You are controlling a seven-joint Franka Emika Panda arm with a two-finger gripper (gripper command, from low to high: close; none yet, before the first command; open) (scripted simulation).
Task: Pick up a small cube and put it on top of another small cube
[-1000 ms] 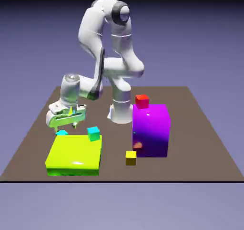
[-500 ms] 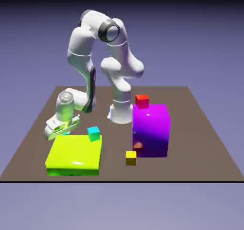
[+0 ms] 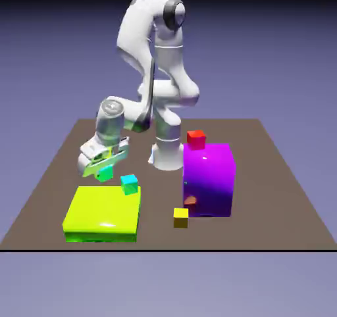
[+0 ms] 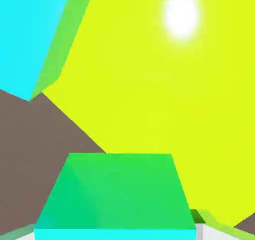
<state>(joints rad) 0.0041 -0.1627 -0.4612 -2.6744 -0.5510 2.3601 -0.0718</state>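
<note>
Nearest the camera in the exterior view, a yellow small cube (image 3: 181, 217) sits on the brown surface (image 3: 283, 197), just before the foot of a tall glossy purple block (image 3: 209, 179). To that view's left lies a flat lime slab (image 3: 103, 213), broad, low and shiny, with a bright highlight on its top in the hand view (image 4: 164, 84). A small cyan cube (image 3: 129, 183) with teal-green sides rests at the slab's far corner on the exterior view's right; whether it stands on the slab or just behind it is hard to tell. In the hand view this cube (image 4: 35, 35) fills the upper left corner, its faces flat and sharp-edged, turned at a slant to the frame. Above the slab's far edge the hand (image 3: 104, 167) hangs in the air, tilted, its fingers closed on the second cyan cube (image 3: 104, 173), which is clear of the slab and the surface. In the hand view the held cube (image 4: 114, 194) shows large at the bottom middle, green side up and a cyan strip along the lower edge, hiding most of the fingers; being a cube, it has no long axis, and its faces sit square to the grip. A red small cube (image 3: 196, 138) rests on the purple block's far top edge. Behind stands the white arm's base (image 3: 167, 152).
</note>
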